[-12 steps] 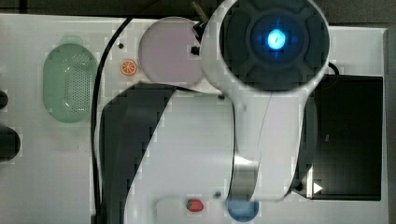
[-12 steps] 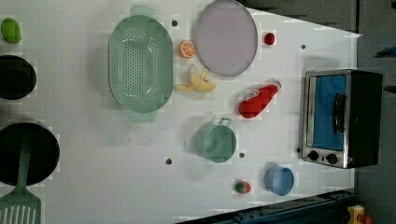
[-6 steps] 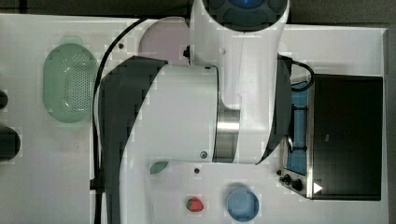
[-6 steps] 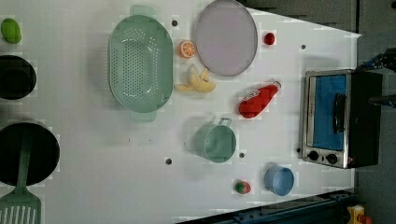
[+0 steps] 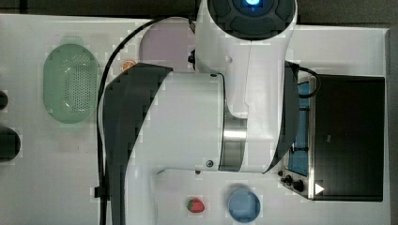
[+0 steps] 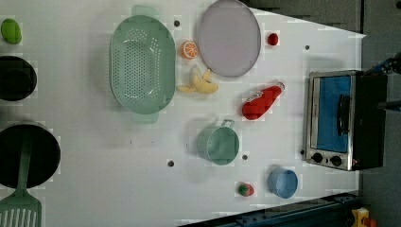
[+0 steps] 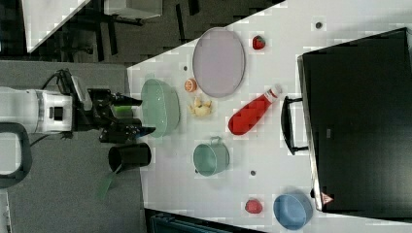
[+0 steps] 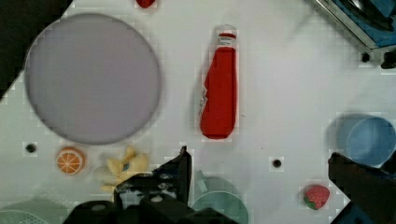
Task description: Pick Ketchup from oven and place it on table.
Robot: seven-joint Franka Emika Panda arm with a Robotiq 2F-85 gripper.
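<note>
The ketchup [image 6: 261,100] lies on its side on the white table [image 6: 94,156], cap toward the oven [image 6: 343,120], whose blue glass door is closed. The red bottle also lies in the right view [image 7: 252,114] between the purple plate and the oven [image 7: 359,121], and in the wrist view [image 8: 219,88]. My gripper [image 7: 138,115] is open at the right view's left, apart from the bottle and holding nothing. In the wrist view the gripper [image 8: 261,177] has its dark fingers [image 8: 177,172] spread wide with the bottle beyond them. The arm covers the table's middle in the top view, beside the oven [image 5: 347,136].
Around the bottle are a purple plate [image 6: 229,38], a banana [image 6: 201,84], an orange slice [image 6: 189,49], a green colander [image 6: 142,65], a green cup [image 6: 218,144], a blue bowl [image 6: 283,182] and two strawberries [image 6: 245,189]. Black pots [image 6: 16,78] stand at the left view's left.
In the top view the arm has swung so its body now leaves the blue bowl and the oven's front in view. Nothing on the table has moved in the left view.
</note>
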